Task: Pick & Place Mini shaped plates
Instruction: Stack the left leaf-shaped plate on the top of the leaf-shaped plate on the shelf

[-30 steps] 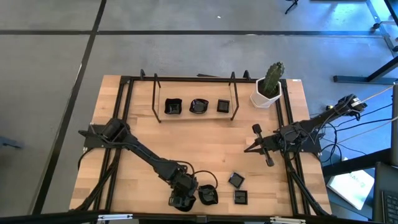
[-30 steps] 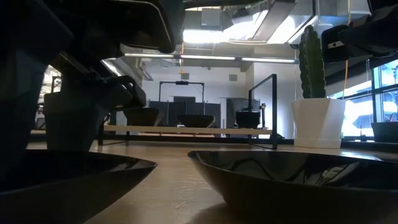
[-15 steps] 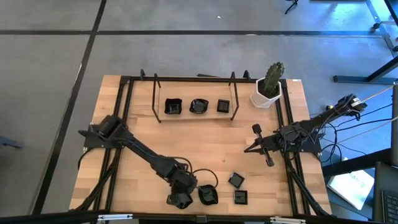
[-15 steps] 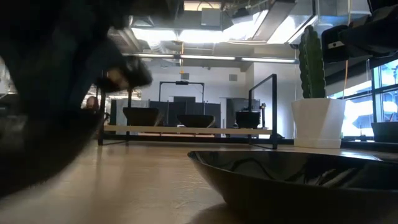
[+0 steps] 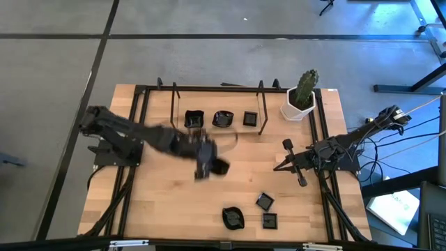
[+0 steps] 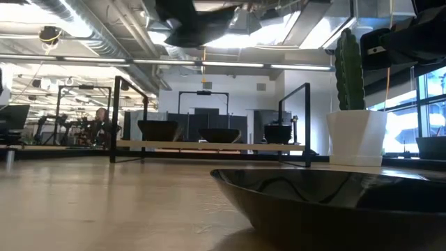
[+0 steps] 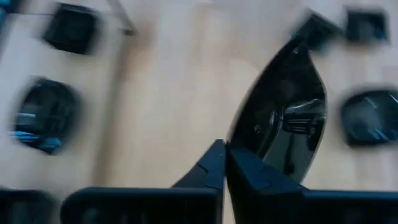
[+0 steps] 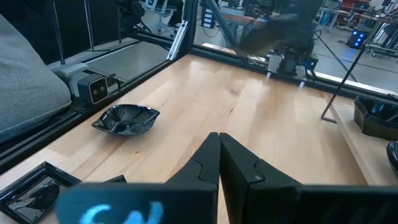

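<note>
My left gripper (image 5: pixel 204 166) hangs blurred over the middle of the table, shut on a glossy black mini plate (image 5: pixel 219 167). That plate (image 7: pixel 283 124) shows almost edge-on in the left wrist view. Three more plates (image 5: pixel 223 118) sit in a row on the raised rack (image 5: pixel 174 111) at the far side. A wavy plate (image 5: pixel 233 217) and two square ones (image 5: pixel 265 202) lie flat on the wood by the near edge. My right gripper (image 5: pixel 282 165) waits shut at the right side, touching nothing. My left gripper pinches the plate's rim (image 7: pixel 235 140) between its two fingers (image 7: pixel 214 163), which slant down toward the table. The plate is lifted clear of the wood and stands tilted on edge beyond the fingertips.
A white pot with a green cactus (image 5: pixel 301 97) stands at the far right corner beside the rack's post (image 5: pixel 263 104). Black frame rails (image 5: pixel 139 139) run along the table's left and right sides. Bare wood lies between the rack and the near plates.
My left gripper has risen from the table's near edge with one plate and swung toward the far edge and the rack, tipping less steeply downward. The plate has come off the wood and is now in the air; the wavy plate beside it stayed in place.
</note>
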